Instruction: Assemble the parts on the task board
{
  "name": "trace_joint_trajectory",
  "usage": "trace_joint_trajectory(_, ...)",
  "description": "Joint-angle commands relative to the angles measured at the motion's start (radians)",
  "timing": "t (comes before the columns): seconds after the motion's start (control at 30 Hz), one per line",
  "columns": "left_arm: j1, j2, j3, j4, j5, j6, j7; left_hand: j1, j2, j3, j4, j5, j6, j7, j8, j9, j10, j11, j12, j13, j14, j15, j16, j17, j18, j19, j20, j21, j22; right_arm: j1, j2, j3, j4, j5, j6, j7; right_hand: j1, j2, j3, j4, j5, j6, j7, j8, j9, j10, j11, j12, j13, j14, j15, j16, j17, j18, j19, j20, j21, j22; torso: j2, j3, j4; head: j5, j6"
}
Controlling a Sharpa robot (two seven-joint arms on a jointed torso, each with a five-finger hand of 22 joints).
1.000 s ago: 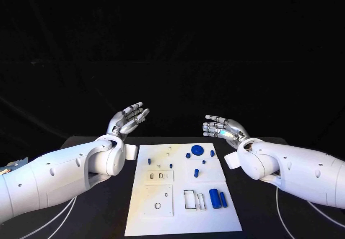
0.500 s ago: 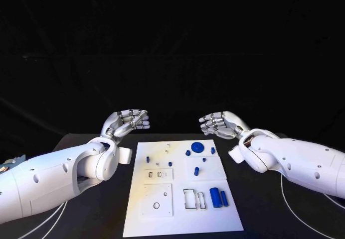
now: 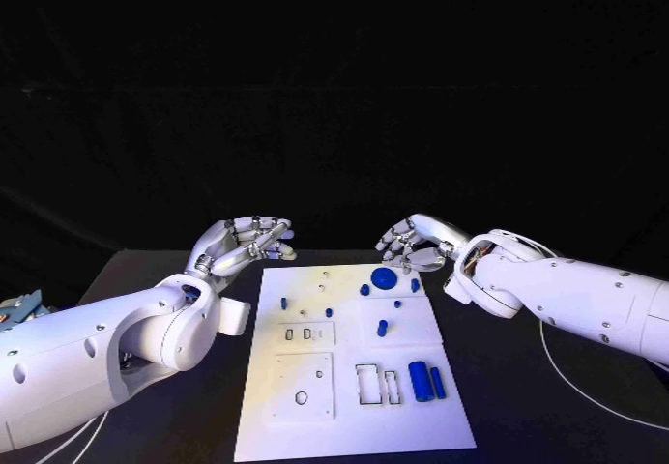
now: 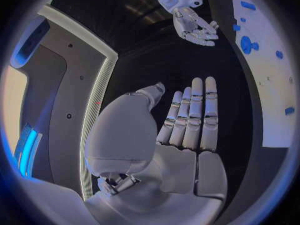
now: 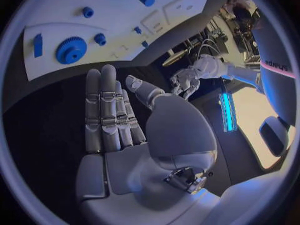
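Left hand [image 3: 245, 242] hangs past the far left corner of the task board [image 3: 321, 425], fingers straight and together in the wrist view, holding nothing. Right hand [image 3: 416, 239] hovers over the board's far right corner, fingers also extended, empty, just above the blue gear [image 3: 384, 279]. Small blue pegs [image 3: 381, 332] lie mid-board, two blue cylinders [image 3: 419, 379] nearer the robot beside rectangular slots. White cables [image 3: 558, 372] trail on the black table [image 3: 530, 406]. Readable writing: "sharpa" on the robot.

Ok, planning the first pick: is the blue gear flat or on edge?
Flat: the gear lies toothed face up on the task board.
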Motion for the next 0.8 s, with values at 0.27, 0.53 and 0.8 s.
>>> trace_joint_trajectory(0.27, 0.017, -0.025, 0.004, 0.076, 0.02, 0.044, -0.017, -0.005, -0.013, 0.004, 0.001, 0.003, 0.006, 0.009, -0.005, 0.002, 0.007, 0.001, -0.011, -0.001, 0.01, -0.001, 0.012, 0.01, 0.005, 0.015, -0.003, 0.012, 0.003, 0.018, 0.012, 0.001, 0.04, -0.407, 0.1, -0.189, -0.027, -0.052, 0.027, 0.039, -0.002, 0.005, -0.022, -0.009, 0.032, 0.006, -0.014, -0.003, 0.03, 0.056, -0.017, 0.171, 0.163, -0.018, 0.118, -0.014, 0.177, 0.204, 0.052, -0.0082, 0.0146, -0.016, 0.001)
trace_joint_trajectory(0.53, 0.029, -0.035, 0.004, 0.096, 0.025, 0.051, -0.024, -0.007, -0.015, 0.002, 0.001, 0.003, 0.004, 0.009, -0.006, 0.002, 0.006, 0.001, -0.013, -0.001, 0.009, -0.001, 0.014, 0.013, 0.005, 0.016, -0.004, 0.013, 0.003, 0.021, 0.026, 0.001, 0.051, -0.508, 0.096, -0.235, -0.035, -0.084, 0.021, 0.073, -0.021, -0.024, -0.019, -0.014, 0.067, -0.088, -0.005, 0.003, 0.04, 0.067, -0.011, 0.34, 0.28, -0.059, 0.235, -0.009, 0.376, 0.486, 0.075, -0.0101, 0.0185, -0.02, 0.003)
trace_joint_trajectory(0.8, 0.032, -0.037, 0.004, 0.102, 0.026, 0.055, -0.028, -0.01, -0.016, 0.001, 0.001, 0.003, 0.003, 0.01, -0.008, 0.001, 0.004, 0.002, -0.016, -0.002, 0.008, -0.001, 0.016, 0.016, 0.004, 0.017, -0.004, 0.014, 0.003, 0.021, 0.041, 0.001, 0.049, -0.542, 0.103, -0.25, -0.028, -0.086, 0.018, 0.081, -0.023, -0.03, -0.019, -0.013, 0.078, -0.104, -0.005, 0.013, 0.047, 0.068, -0.01, 0.41, 0.337, -0.067, 0.257, -0.009, 0.418, 0.547, 0.088, -0.0123, 0.0255, -0.019, 0.001)
